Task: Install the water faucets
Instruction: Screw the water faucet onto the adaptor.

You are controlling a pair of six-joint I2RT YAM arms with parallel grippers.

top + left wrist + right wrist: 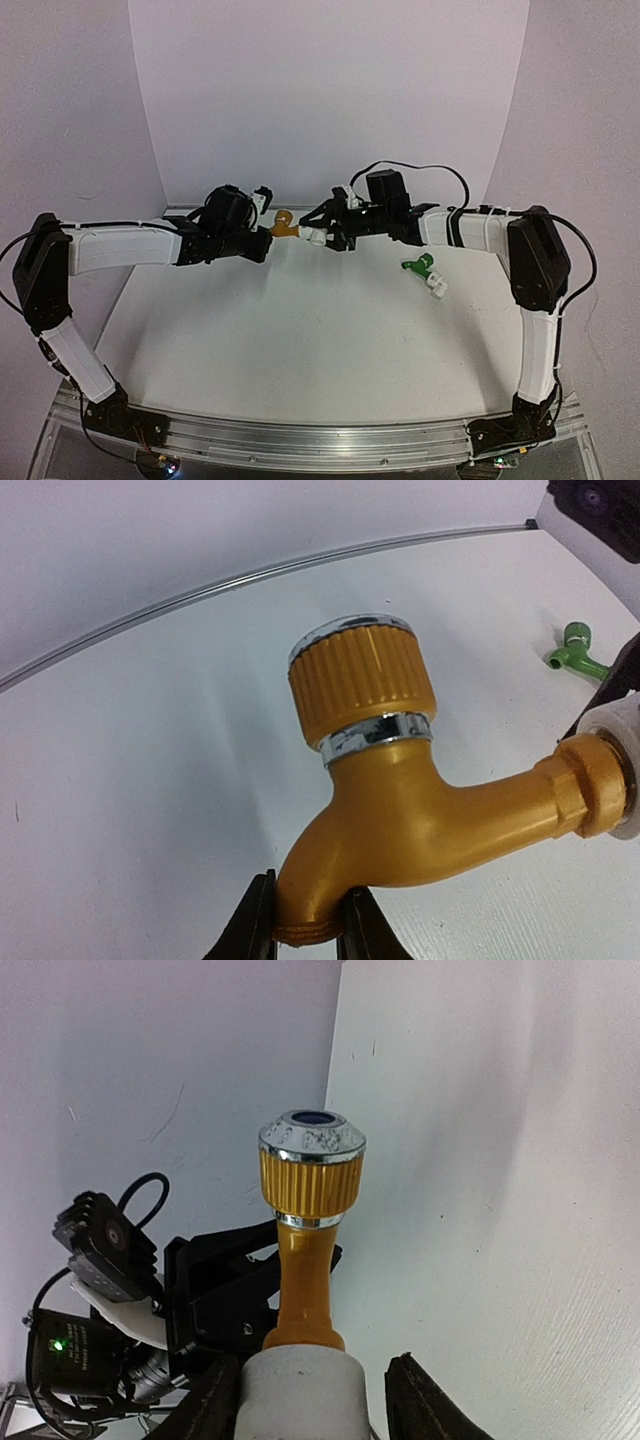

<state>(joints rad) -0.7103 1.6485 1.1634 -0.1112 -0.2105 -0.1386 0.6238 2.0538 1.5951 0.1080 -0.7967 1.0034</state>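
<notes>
Left gripper (pixel 305 927) is clamped on the spout end of the orange faucet (pixel 400 820), held above the table (pixel 300 340) between the arms. White fitting (pixel 300 1395) sits on its threaded end, inside the right gripper (pixel 312 1400). There's a gap at one finger (pixel 425 1400), so the grip is probably slack. Green faucet (pixel 420 265) lies on the table near the right arm.

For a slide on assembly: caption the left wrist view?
The left gripper pinches the orange faucet by its spout, white fitting at its other end, green faucet lying on the table beyond.
</notes>
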